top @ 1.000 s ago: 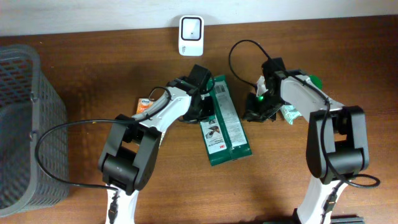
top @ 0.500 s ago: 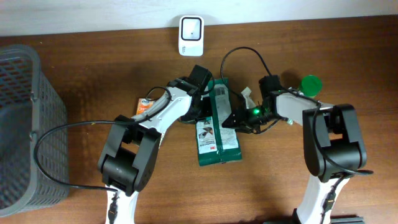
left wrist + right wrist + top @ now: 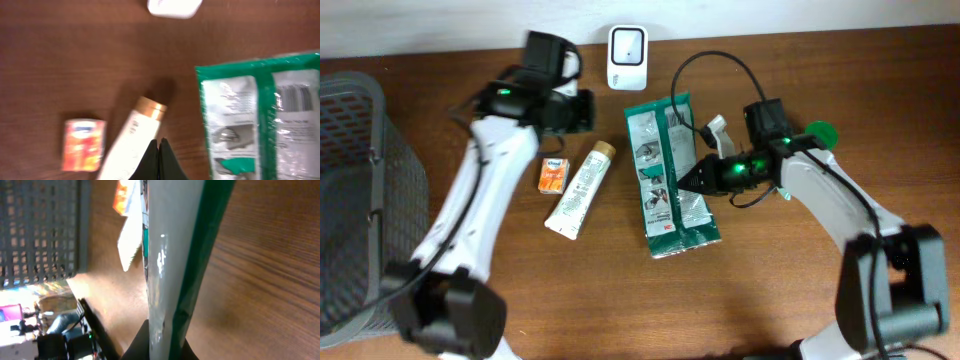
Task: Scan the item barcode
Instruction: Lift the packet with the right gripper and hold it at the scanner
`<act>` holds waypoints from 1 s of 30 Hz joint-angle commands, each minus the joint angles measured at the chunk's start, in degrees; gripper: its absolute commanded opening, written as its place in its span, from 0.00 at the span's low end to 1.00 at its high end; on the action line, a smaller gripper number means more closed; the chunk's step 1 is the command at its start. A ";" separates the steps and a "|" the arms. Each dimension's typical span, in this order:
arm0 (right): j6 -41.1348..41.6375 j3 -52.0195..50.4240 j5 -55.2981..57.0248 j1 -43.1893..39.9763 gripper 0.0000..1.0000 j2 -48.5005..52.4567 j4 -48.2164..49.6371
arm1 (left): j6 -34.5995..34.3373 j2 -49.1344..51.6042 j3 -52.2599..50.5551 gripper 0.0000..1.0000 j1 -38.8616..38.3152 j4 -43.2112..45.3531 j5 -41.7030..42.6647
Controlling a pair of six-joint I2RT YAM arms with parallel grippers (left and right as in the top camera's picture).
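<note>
Your green packet (image 3: 665, 165): long axis points toward scanner (image 3: 627, 57), barcode side up | right gripper (image 3: 695, 181) pinches its middle | left gripper (image 3: 159, 150) jaws together, empty

The packet (image 3: 670, 170) between the right jaws is dark green with white panels, black print and a black-striped barcode. Just ahead of the black left jaws, the tube (image 3: 132, 140) is white with a copper-gold cap; to their left, the small box (image 3: 82, 144) is orange and red. The scanner (image 3: 627, 57) is white, the basket (image 3: 360, 200) a grey lattice, the table (image 3: 770, 290) dark brown wood grain — and behind the right jaws, a round lid (image 3: 819, 133) is bright green.
</note>
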 commanded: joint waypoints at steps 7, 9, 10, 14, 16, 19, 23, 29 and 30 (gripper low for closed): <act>1.70 1.14 -12.85 -0.28 0.04 -22.69 -7.56 | 9.09 -2.89 0.00 0.99 16.74 -1.64 -7.28; 3.23 1.25 -16.81 -0.28 0.04 -22.77 -7.58 | 9.09 -2.89 0.00 0.99 19.58 -1.44 -7.45; 4.09 1.60 -17.49 -0.28 0.04 -22.77 -7.58 | 9.09 -2.89 0.00 0.99 20.41 -1.49 -7.45; 7.32 8.02 -13.29 3.63 0.04 -22.64 -7.63 | 9.07 -2.89 0.00 0.99 20.65 -1.51 -7.43; 8.28 15.58 -0.68 7.08 0.04 -19.93 -11.96 | 9.07 -2.89 0.00 0.99 20.65 -1.51 -7.43; 2.69 36.28 19.54 11.58 0.04 -7.67 -25.86 | 9.07 -2.89 0.00 0.99 20.65 -1.51 -7.43; -1.66 65.24 52.87 15.89 0.04 13.51 -35.95 | 9.07 -2.89 0.00 0.99 20.65 -1.51 -7.43; -6.45 65.81 96.10 20.00 0.04 30.99 -20.81 | 9.07 -2.89 0.00 0.99 20.65 -1.51 -7.45; -7.17 65.81 102.03 20.24 0.04 33.40 -16.22 | 9.07 -2.89 0.00 0.99 20.65 -1.51 -7.45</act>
